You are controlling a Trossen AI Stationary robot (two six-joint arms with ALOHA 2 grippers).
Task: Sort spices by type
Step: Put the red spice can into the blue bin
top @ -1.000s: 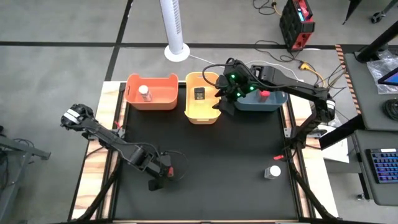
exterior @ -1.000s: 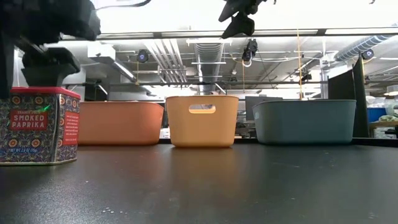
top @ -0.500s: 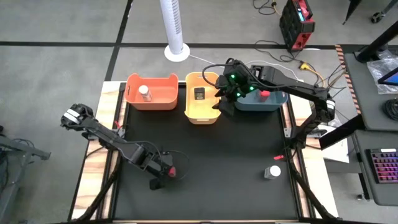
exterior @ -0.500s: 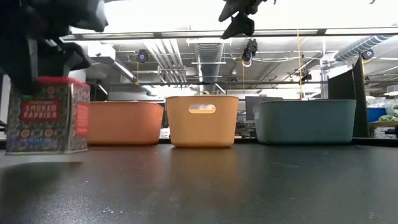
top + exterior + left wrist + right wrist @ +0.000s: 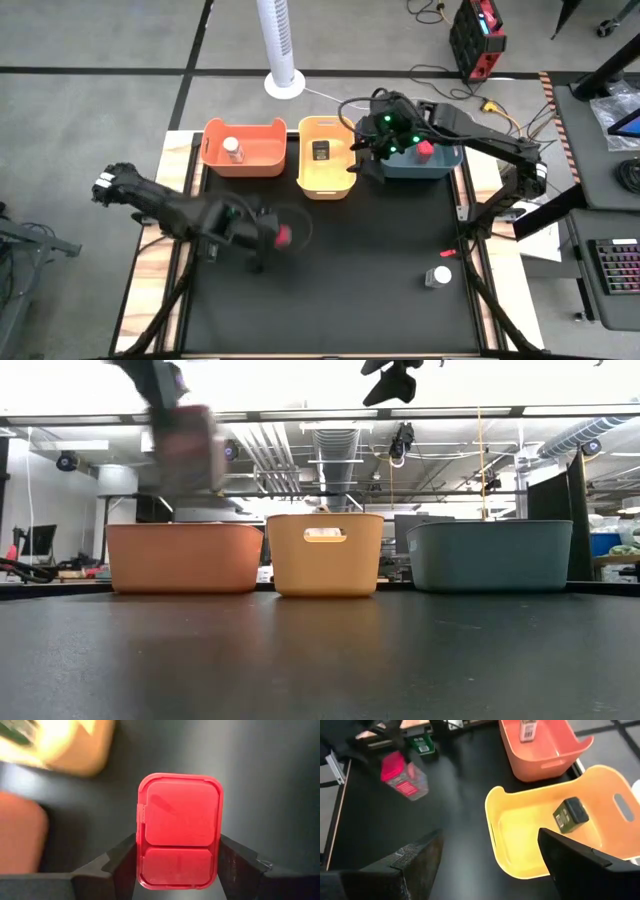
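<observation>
Landmark: yellow bin [image 5: 325, 158], middle of the three bins at the table's [image 5: 330, 300] far edge.

Changes since a second ago: the left gripper [image 5: 275, 236] was low at the near-left of the mat, well away from the yellow bin, with the red-lidded paprika tin [image 5: 282, 236] standing on the table under it. Now the tin is off the surface and carried nearer the yellow bin, but short of it and to its left-front. In the low view the tin [image 5: 187, 448] is a blur high above the orange bin [image 5: 184, 557]. The right gripper [image 5: 368, 160] has shifted slightly toward the grey-blue bin [image 5: 425, 160] and its fingers have spread wider.

Left arm: reaches in from the left table edge, forearm roughly level. The fingers [image 5: 120, 862] clamp the tin's [image 5: 179, 830] two sides just under the lid.

Right arm: elbow at the right of the table, wrist above the gap between yellow and grey-blue bins. The fingers [image 5: 415, 857] are spread with nothing between them.

Other spices: a white-capped jar [image 5: 233, 150] in the orange bin, a black box [image 5: 320, 151] in the yellow bin, a red item [image 5: 424, 151] in the grey-blue bin, and a second jar [image 5: 438, 276] on the table well to the right-front of the yellow bin.
</observation>
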